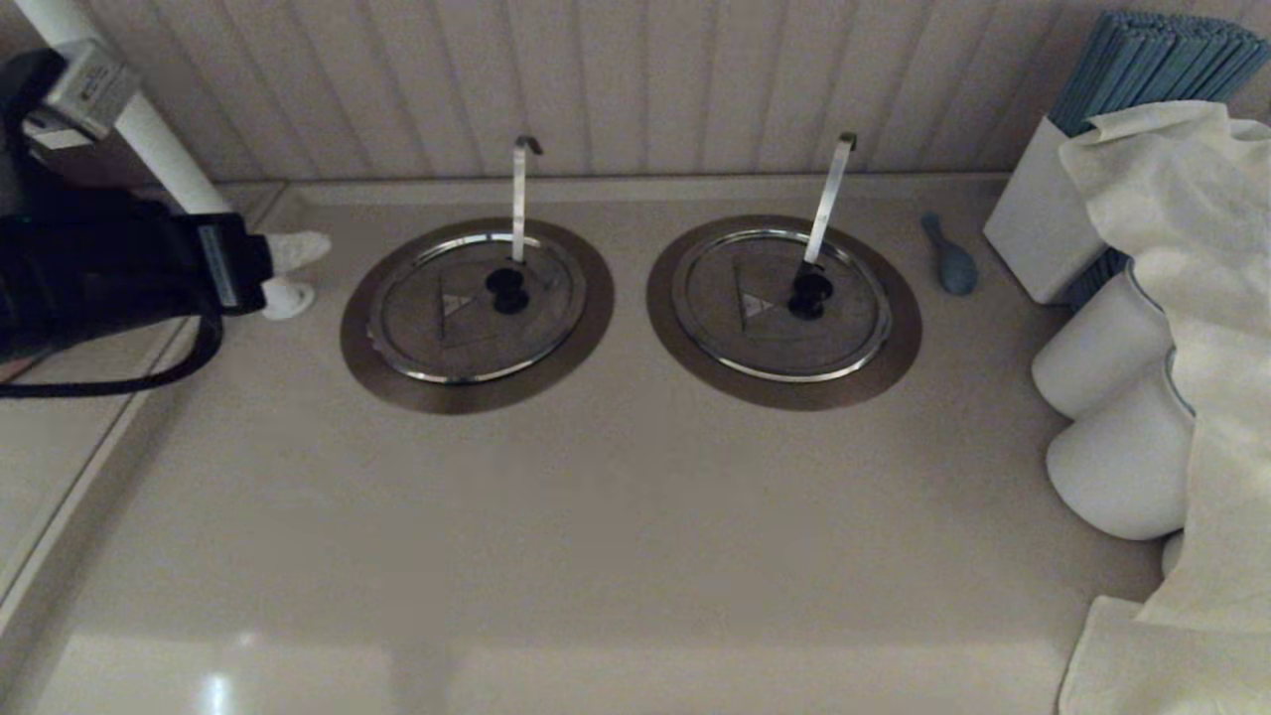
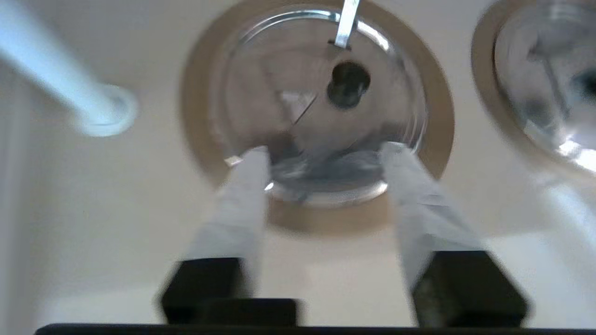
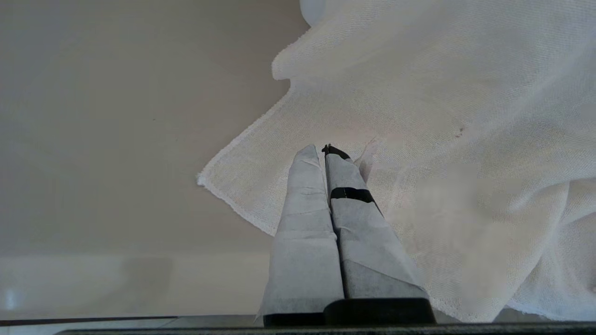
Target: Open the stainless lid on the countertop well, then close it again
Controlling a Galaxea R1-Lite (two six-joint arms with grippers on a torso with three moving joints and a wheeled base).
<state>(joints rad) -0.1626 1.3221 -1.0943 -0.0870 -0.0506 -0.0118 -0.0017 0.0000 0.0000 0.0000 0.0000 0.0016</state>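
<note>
Beige counter [image 1: 596, 516] lies bare before the shut stainless lid [image 1: 467, 308]; left claw [image 1: 290, 273] hovers beside it, half-spread, empty.

Dim warm head view; glare on counter [image 1: 213, 685]; left wrist view motion-blurred, brighter.

The stainless lid [image 1: 467, 310] is lying flat and closed over the countertop well [image 1: 397, 382], the left one of two on the beige tabletop [image 1: 596, 516]. It is a round brushed-steel disc with a shiny raised rim, a black centre knob [image 1: 507, 290] and a small pale triangular mark [image 1: 455, 304]. A thin line, probably the flap's fold, is crossing the disc in the left wrist view. The well's wide brownish flange is ringing the lid, and a narrow hooked ladle handle [image 1: 519, 194] is standing upright through it.
</note>
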